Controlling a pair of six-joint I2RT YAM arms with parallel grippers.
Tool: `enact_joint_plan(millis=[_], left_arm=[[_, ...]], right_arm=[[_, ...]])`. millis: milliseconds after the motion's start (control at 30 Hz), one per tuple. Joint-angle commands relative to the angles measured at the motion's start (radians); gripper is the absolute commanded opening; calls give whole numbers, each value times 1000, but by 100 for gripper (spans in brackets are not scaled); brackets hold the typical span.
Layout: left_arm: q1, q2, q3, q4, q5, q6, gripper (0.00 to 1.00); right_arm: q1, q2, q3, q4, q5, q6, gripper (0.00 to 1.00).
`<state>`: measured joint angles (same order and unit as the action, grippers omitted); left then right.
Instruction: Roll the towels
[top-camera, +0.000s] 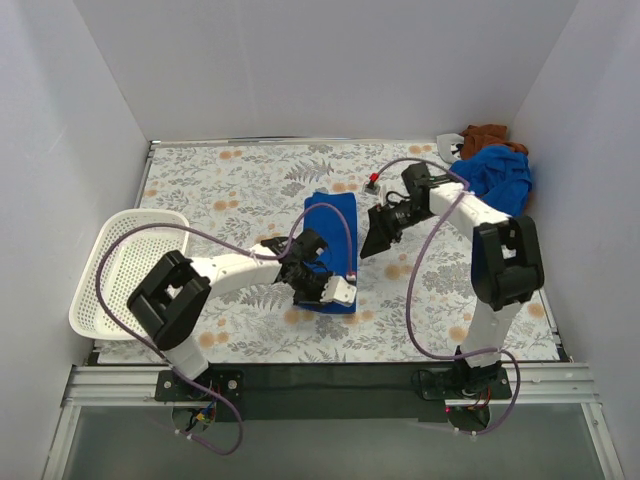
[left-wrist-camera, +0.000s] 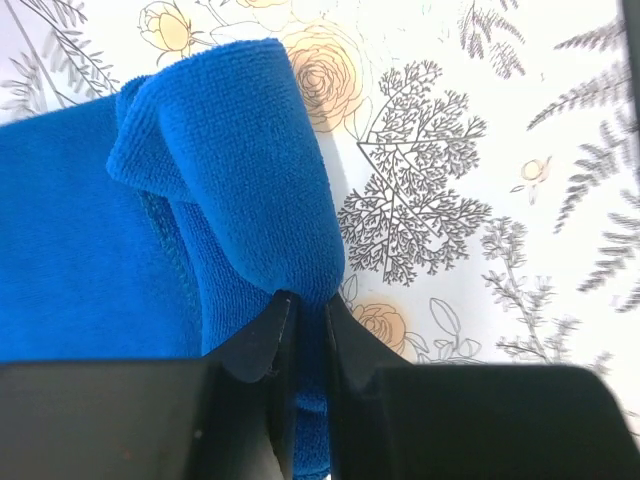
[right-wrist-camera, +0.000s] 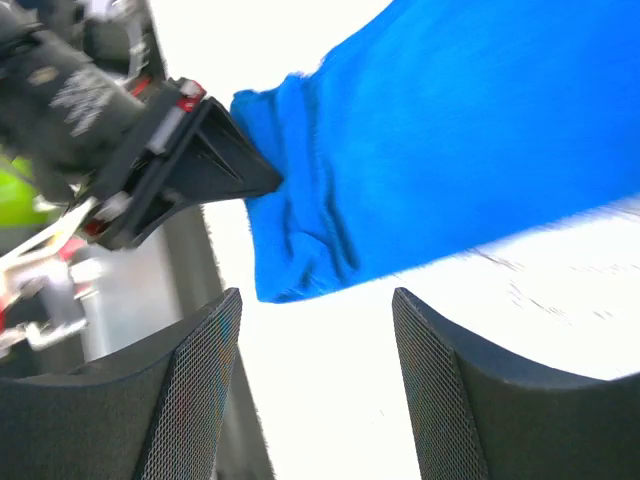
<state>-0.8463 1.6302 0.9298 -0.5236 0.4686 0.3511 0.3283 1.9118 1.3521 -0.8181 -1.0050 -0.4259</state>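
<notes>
Here, the soft blue cloth towel (top-camera: 330, 232) is laid flat in the middle of the flowered table cover (top-camera: 230, 180). Its near edge is pinched tight by the left gripper (left-wrist-camera: 303, 312). White marks on that gripper are too blurred to be read. The right gripper (right-wrist-camera: 315, 340) is held wide open just beside the towel.

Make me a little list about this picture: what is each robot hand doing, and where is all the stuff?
towel: blue, lying on the table, near end curled up
left fingers: shut on the towel's near end
right fingers: open, beside the towel, holding nothing
pile: blue and brown cloths, far right corner
basket: white, at the table's left edge
rolling: looks barely begun
</notes>
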Motion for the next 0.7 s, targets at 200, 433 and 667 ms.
enact_joint_plan(millis=[200,433,667], left_arm=[[193,420,288,-507,363,-11,0],[240,673,527,-651,371,20,3],[251,776,616,-644,338,-14,7]], right_arm=[[-14,-443,-224,196,238,-7,54],[205,-623,-380,347,469,-42,52],[451,-490,-372,482,683,-77,75]])
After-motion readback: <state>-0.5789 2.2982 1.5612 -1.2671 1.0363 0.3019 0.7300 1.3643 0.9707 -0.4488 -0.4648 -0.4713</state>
